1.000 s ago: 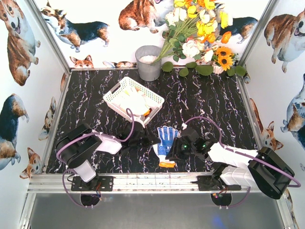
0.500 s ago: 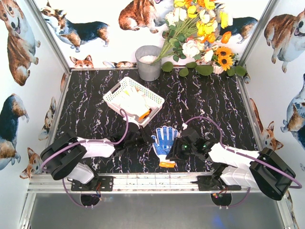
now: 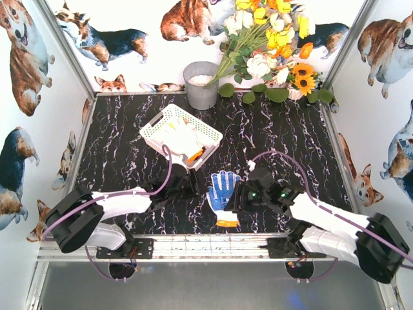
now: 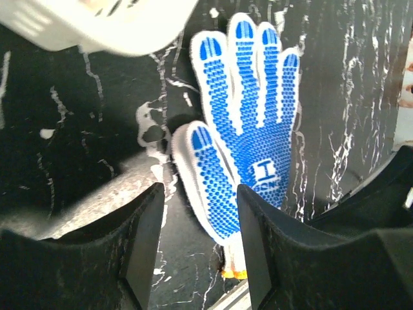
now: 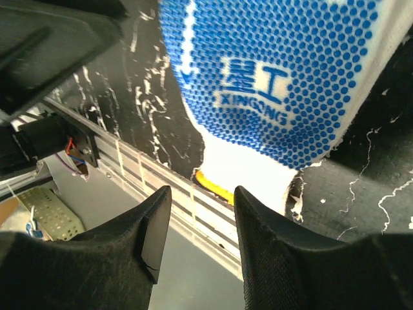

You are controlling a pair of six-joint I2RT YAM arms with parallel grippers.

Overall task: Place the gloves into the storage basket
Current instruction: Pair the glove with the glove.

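Observation:
A white glove with a blue-dotted palm (image 3: 223,192) lies flat on the black marble table, fingers pointing away and orange cuff toward the near rail. In the left wrist view, this glove (image 4: 248,129) has its cuff end between the open fingers of my left gripper (image 4: 199,252), with nothing clamped. My left gripper (image 3: 195,189) sits just left of the glove. My right gripper (image 3: 237,197) sits just right of it. In the right wrist view, the right gripper (image 5: 201,239) is open over the cuff of the glove (image 5: 284,77). The white storage basket (image 3: 152,134) holds other pale gloves (image 3: 182,138).
A grey metal bucket (image 3: 201,85) stands at the back, beside a bouquet of flowers (image 3: 271,39). The metal rail (image 3: 206,245) runs along the near table edge, just in front of the glove's cuff. A corner of the basket (image 4: 97,22) shows at the left wrist view's top.
My left arm has drawn back a little from the glove, and its gripper has gone from shut to open. The right gripper has risen and opened wider.

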